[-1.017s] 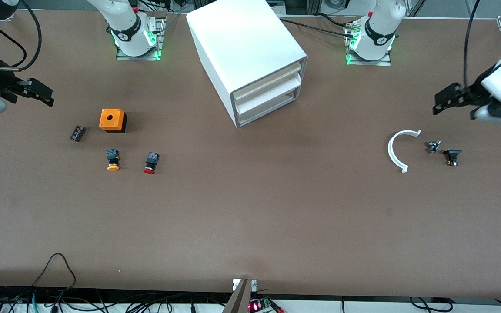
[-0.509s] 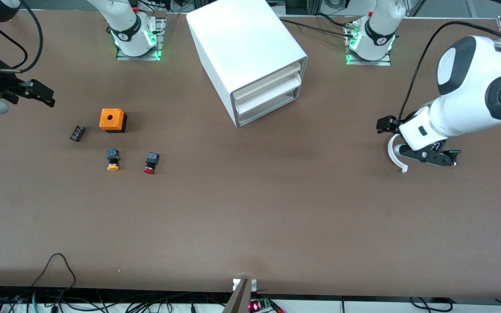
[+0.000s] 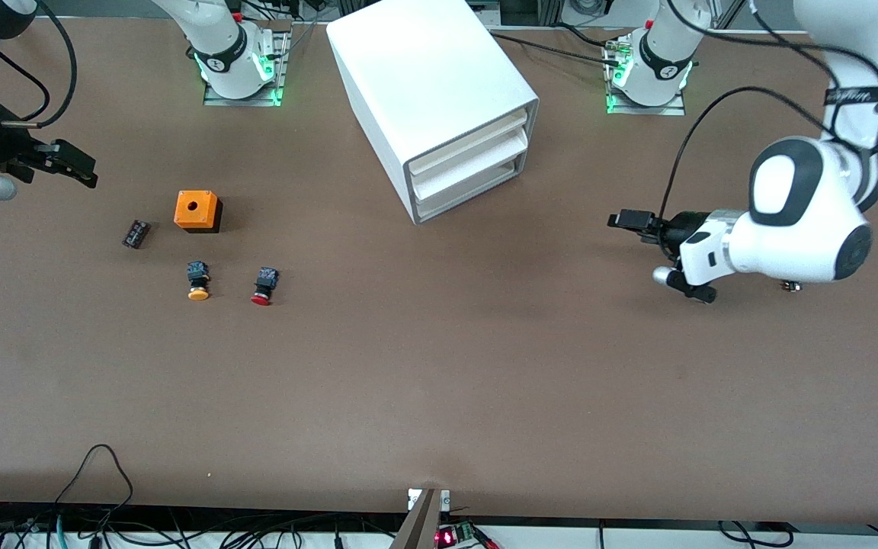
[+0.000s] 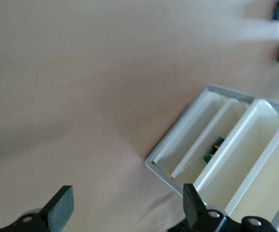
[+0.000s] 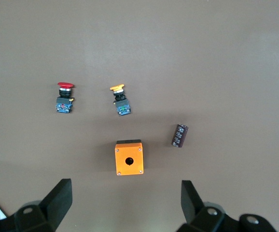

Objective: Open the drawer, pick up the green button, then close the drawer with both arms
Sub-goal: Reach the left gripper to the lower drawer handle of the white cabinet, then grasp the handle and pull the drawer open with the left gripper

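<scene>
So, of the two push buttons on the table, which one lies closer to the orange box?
The orange-yellow-capped push button: it lies just below the orange box with a round hole in the front view, while the red-capped push button lies further toward the white drawer cabinet.

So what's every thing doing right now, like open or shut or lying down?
drawer, shut, not yet pulled out
button, lying inside the cabinet
left gripper, open, empty, facing the cabinet front
right gripper, open, empty, over the table at the right arm's end
red button, lying on its side
yellow button, lying on its side
orange box, upright, hole on top
</scene>
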{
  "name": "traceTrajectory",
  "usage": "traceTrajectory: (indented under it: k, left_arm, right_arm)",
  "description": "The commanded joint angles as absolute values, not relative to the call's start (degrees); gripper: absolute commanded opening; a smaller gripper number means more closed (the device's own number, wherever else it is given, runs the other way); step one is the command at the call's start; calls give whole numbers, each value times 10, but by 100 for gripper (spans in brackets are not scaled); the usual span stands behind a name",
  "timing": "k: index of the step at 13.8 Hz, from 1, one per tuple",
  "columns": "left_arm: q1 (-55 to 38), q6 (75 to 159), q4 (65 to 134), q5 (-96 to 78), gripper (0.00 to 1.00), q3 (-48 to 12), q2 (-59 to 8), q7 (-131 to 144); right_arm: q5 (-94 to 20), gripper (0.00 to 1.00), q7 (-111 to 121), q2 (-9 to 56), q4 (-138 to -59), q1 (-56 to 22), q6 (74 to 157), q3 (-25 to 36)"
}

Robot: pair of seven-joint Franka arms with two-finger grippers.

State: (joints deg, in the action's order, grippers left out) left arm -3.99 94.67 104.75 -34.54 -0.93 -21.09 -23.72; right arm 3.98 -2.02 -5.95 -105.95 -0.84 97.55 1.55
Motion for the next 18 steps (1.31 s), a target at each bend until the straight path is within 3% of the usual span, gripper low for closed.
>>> traceTrajectory:
  k: [1,5,11,18]
  left_arm:
    - [-44,949,1081,-421,100,-12,-256,-350]
    - [-67,990,1171,-547,100,-33,-293,-411]
    - [-131,998,1185,-616,100,-63,-355,-417]
    - [-142,1034,1199,-632,94,-111,-359,-454]
  right_arm:
    - [31,100,-14,-64,-1058,-8,971,4]
    - [31,100,-14,-62,-1057,-9,973,-1]
    - [27,100,-13,-60,-1047,-9,973,-11]
    - [11,100,-13,-57,-1039,-17,973,-12]
